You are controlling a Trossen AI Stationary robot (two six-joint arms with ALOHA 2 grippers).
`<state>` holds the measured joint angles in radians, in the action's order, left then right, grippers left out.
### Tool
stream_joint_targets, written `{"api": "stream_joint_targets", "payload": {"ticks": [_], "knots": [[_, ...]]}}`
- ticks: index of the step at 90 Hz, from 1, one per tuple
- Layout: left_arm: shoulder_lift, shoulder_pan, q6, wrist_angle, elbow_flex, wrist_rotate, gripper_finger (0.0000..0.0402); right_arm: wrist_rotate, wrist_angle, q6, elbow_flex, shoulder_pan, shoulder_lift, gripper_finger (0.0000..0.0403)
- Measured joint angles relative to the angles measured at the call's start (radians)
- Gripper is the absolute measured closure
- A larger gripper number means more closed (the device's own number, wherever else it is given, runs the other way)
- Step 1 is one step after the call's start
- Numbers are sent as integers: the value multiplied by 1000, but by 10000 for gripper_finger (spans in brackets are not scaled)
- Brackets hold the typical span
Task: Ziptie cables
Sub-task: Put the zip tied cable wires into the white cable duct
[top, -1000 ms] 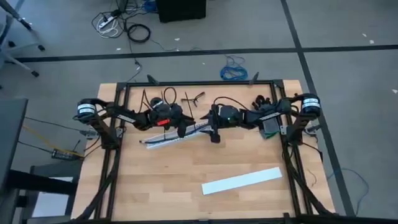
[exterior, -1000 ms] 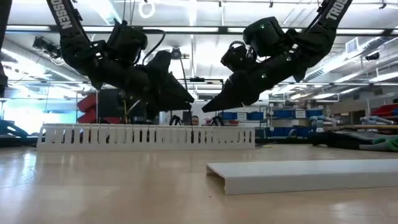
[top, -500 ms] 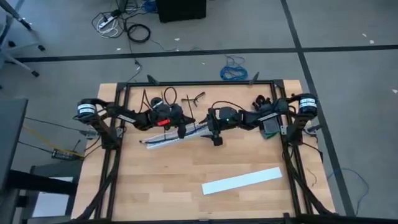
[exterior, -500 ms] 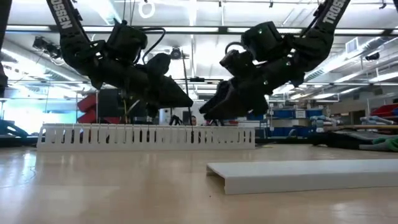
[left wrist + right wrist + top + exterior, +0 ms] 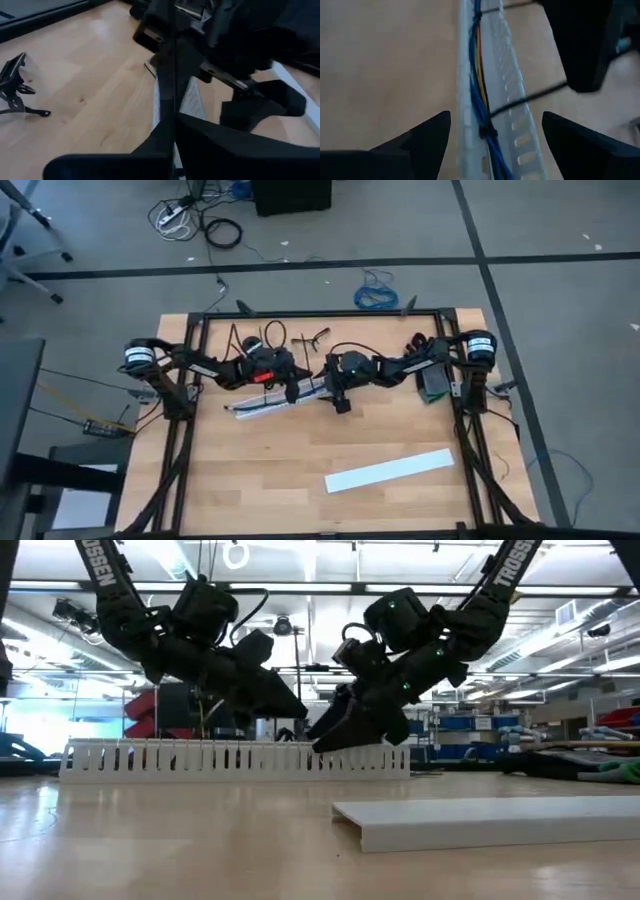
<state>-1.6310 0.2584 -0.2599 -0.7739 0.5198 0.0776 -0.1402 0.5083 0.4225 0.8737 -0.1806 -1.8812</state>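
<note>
We see the cables (image 5: 481, 85) lying inside the slotted channel (image 5: 275, 399), directly under the right tool (image 5: 338, 398) and between its fingers. The left tool (image 5: 290, 387) hovers just beside it, over the same channel. The flat lid (image 5: 388, 470) lies well apart on the surface (image 5: 250, 470).

You are working on a pale wooden table top (image 5: 260, 470) with visible grain and a soft satin sheen, framed by dark matt metal rails (image 5: 186, 420). The white slotted strip (image 5: 235, 760) looks like matt moulded plastic, and so does the flat white cover (image 5: 389, 470) lying apart from it. The cables (image 5: 481, 85) in the strip wear smooth, faintly glossy insulation. Both arms' housings, like the right gripper (image 5: 490, 131), look like dark matt plastic.
</note>
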Motion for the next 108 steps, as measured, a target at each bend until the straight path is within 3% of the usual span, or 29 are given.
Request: {"api": "stream_joint_targets", "payload": {"ticks": [24,108], "knots": [[0,0,1,1,0,3,401,-73,-73,-21,57,-26,-45,93],[0,3,21,59,0,-27,402,-59,-119,-10,73,-23,-50,99]]}}
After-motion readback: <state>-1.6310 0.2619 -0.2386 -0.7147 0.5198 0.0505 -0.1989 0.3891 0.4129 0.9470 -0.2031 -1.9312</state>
